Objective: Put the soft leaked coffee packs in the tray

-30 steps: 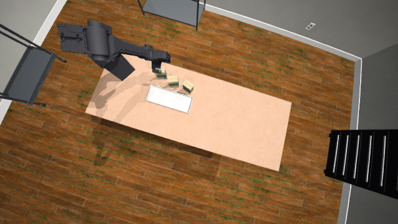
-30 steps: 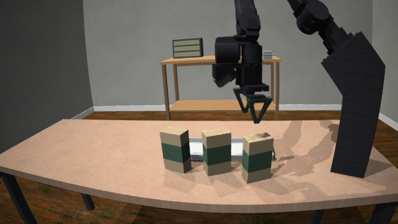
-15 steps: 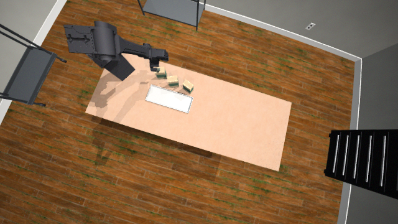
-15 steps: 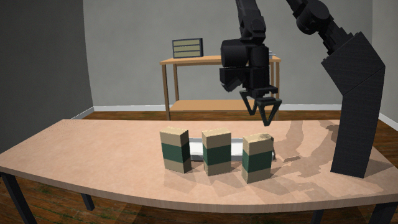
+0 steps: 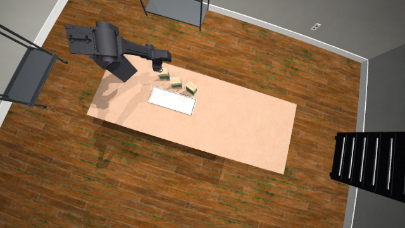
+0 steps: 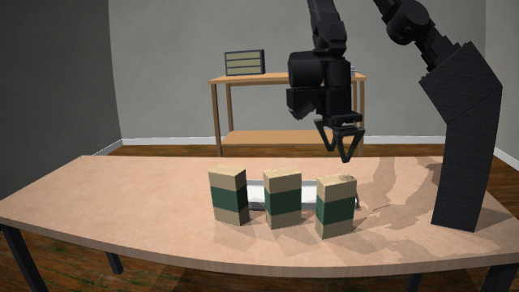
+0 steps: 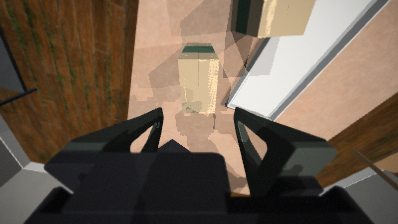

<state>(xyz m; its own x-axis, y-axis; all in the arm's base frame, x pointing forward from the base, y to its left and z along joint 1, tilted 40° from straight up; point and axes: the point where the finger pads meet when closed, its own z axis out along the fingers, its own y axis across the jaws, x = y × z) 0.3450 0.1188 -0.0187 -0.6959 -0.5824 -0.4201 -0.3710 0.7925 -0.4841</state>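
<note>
Three tan coffee packs with a green band stand upright in a row on the table: the left pack (image 6: 229, 195), the middle pack (image 6: 282, 197) and the right pack (image 6: 336, 204). My gripper (image 6: 344, 151) hangs open and empty a little above the right pack, fingers pointing down. In the wrist view that pack (image 7: 199, 77) lies below and just ahead of my fingers, with another pack (image 7: 272, 16) at the top edge. The white tray (image 5: 172, 100) lies flat on the table beside the row; it also shows in the wrist view (image 7: 300, 55).
The arm's dark base column (image 6: 466, 138) stands on the table at the right. A wooden shelf table (image 6: 284, 109) stands behind the table. The table's edge runs close to the packs in the wrist view.
</note>
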